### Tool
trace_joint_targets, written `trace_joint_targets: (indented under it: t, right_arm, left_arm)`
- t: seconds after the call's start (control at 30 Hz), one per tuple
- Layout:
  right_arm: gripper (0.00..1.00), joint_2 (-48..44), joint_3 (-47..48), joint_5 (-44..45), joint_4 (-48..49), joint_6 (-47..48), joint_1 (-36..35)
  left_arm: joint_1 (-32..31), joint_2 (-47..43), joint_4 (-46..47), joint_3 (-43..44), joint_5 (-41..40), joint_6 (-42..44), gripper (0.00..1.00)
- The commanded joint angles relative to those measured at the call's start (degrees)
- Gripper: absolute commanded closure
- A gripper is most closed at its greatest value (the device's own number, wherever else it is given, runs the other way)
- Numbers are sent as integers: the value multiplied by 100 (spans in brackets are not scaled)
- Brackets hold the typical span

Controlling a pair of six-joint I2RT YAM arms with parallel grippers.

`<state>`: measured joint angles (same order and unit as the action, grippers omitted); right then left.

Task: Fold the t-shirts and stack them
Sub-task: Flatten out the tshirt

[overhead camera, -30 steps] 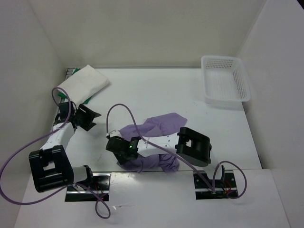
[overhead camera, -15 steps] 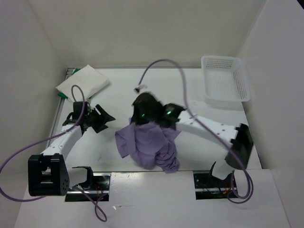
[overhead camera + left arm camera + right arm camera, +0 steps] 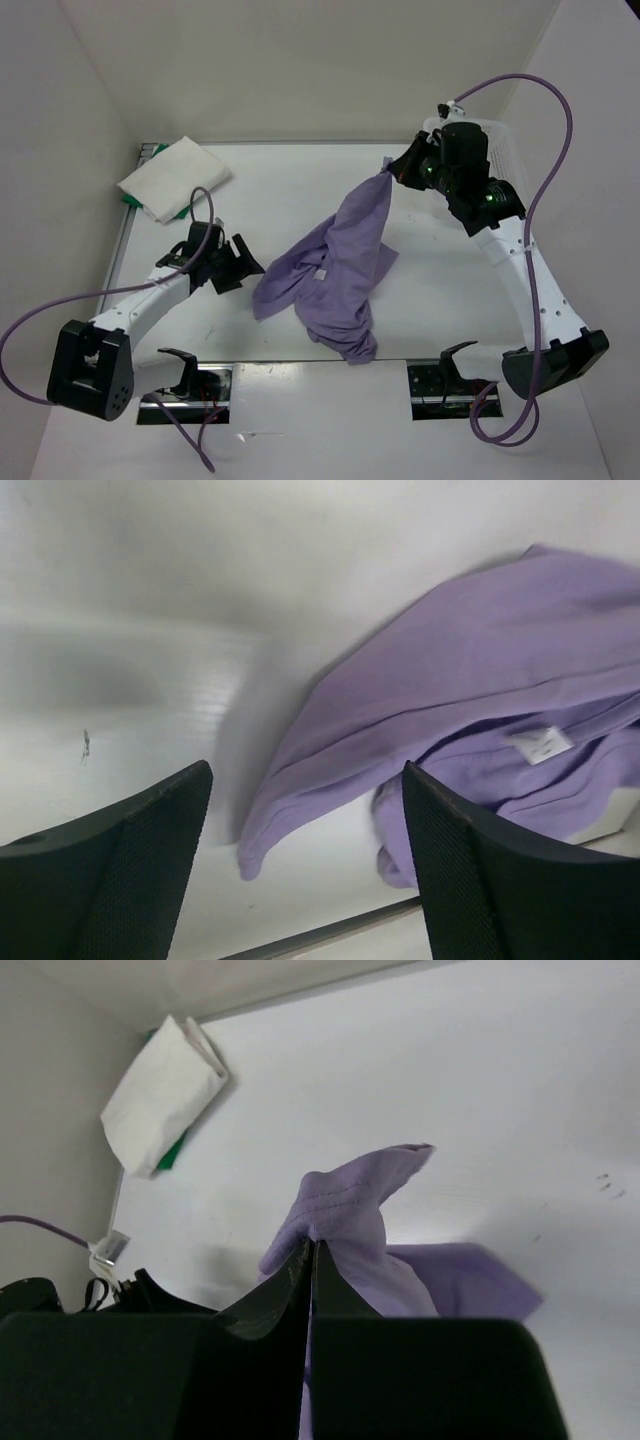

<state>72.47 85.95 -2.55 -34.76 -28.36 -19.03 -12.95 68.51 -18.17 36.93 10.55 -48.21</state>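
Spread-out step: right tool [image 3: 390, 172] clenched on a corner of the pale lavender cloth t-shirt [image 3: 335, 265], which drapes down onto the white surface [image 3: 300, 190]; left tool [image 3: 245, 268], jaws apart and empty, likely needs the near-left hem next.

Far left: folded stack [image 3: 175, 178]; centre: loose shirt [image 3: 335, 265].

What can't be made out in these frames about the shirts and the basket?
White plastic lattice basket: top view, mostly hidden behind the right arm.
Bright green cloth t-shirt: top view, only slivers show under the folded white cloth t-shirt.
Pale lavender cloth t-shirt: left wrist view cuts it at the right edge; right wrist view, the shut right gripper hides its lower part.
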Motion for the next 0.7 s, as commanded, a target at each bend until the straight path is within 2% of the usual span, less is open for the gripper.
trace_joint_targets:
  t: [0.0, 0.1, 0.23, 0.3, 0.37, 0.4, 0.43, 0.47, 0.5, 0.6, 0.67]
  right_arm:
    - [99, -154, -79, -579, -49, 208, 241]
    - [99, -154, -131, -580, 13, 208, 242]
    - [99, -48, -70, -694, 75, 208, 294]
    - [99, -48, -70, -695, 75, 208, 294]
    - [99, 4, -9, -695, 136, 208, 346]
    - [99, 57, -8, -755, 137, 156, 347]
    - [99, 57, 44, -756, 137, 155, 347]
    - [99, 57, 44, -808, 137, 155, 347]
    - [99, 57, 175, -809, 84, 155, 347]
    - [99, 109, 561, -809, -143, 155, 347]
    - [99, 110, 1060, -949, -276, 208, 347]
  left_arm:
    - [-260, -145, -153, -404, -184, -39, 16]
    - [-515, -145, -20, -467, -17, -171, 10]
    - [-656, 30, -20, -467, -141, -119, 10]
    - [-823, 320, 226, -467, -9, -119, 14]
    - [-946, 636, 384, -467, -9, -119, 27]
    - [-998, 707, 385, -467, -87, -119, 36]
    - [-999, 708, 454, -398, -88, -119, 47]
    - [-999, 708, 455, -336, -262, -119, 67]
    - [-999, 629, 385, -57, -359, -119, 75]
    - [-702, 208, -53, 708, -414, 170, 87]
    - [-61, -13, -325, 1648, -195, 451, 90]
